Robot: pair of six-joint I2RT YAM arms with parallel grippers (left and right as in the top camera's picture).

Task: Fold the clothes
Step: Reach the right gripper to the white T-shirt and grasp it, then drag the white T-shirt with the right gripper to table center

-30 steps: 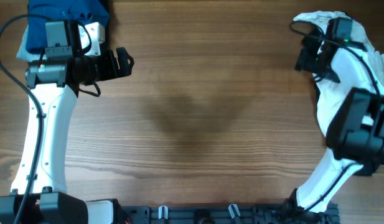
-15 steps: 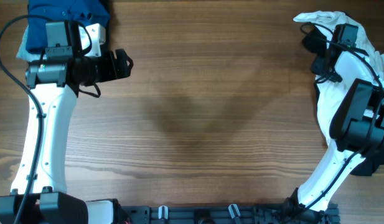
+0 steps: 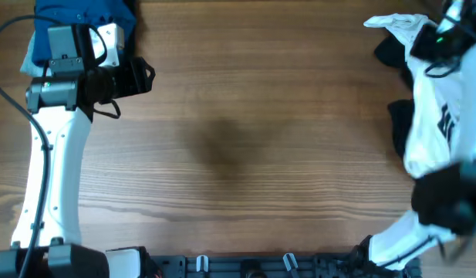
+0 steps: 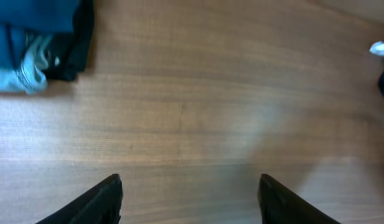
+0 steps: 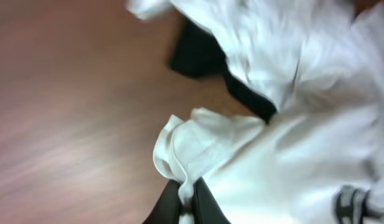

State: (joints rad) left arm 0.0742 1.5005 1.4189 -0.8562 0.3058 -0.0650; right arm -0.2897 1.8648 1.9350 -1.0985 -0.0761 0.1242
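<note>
A pile of white clothes point(image 3: 432, 116) lies at the table's right edge, with black cloth point(image 3: 389, 51) under it. In the right wrist view my right gripper point(image 5: 187, 194) is shut on a bunched fold of the white garment point(image 5: 285, 124), beside a black piece point(image 5: 198, 53). Blue clothes point(image 3: 75, 19) lie at the far left corner and show at the upper left point(image 4: 30, 25) of the left wrist view. To their right, my left gripper point(image 3: 143, 77) hangs open over bare wood with nothing between its fingers point(image 4: 104, 196).
The wooden table point(image 3: 245, 139) spreads bare between the two piles. A dark rail point(image 3: 261, 266) with clips runs along the near edge. The left arm's white link point(image 3: 56, 170) stretches down the left side. A white scrap point(image 4: 381, 48) shows at the far right.
My right gripper has shut on the white garment and pulled it up and toward the right edge. The left gripper stayed nearly in place, its jaws narrowing slightly.
</note>
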